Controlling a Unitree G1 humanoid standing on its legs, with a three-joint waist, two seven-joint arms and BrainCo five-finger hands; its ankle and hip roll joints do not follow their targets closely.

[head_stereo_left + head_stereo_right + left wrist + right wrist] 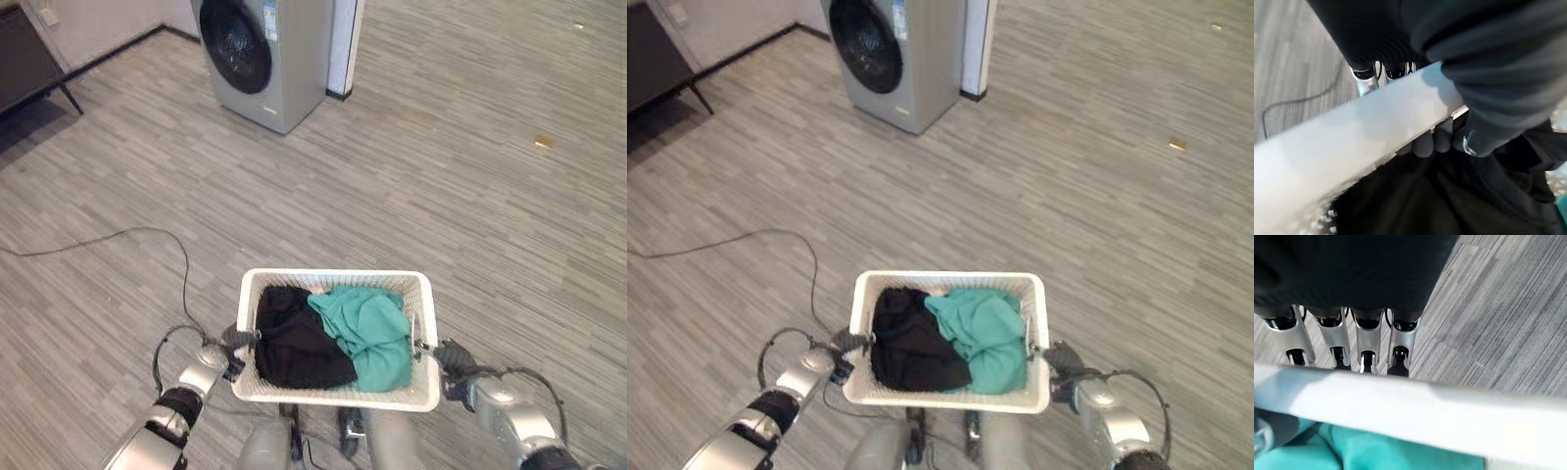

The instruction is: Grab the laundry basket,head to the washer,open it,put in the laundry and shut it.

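Both hands [238, 340] [449, 356] grip a white basket [338, 281] facing the washer [265, 54].

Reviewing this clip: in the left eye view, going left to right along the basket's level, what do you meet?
left hand → black garment → teal garment → right hand, both hands gripping the white laundry basket at its side rims.

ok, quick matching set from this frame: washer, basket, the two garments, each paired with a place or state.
Things:
1. washer
2. laundry basket
3. black garment
4. teal garment

Descriptions:
A. in the basket, robot's right side
B. held at both ends by the left robot hand and right robot hand
C. door shut, far across the floor
D. in the basket, robot's left side

Pairs: 1-C, 2-B, 3-D, 4-A
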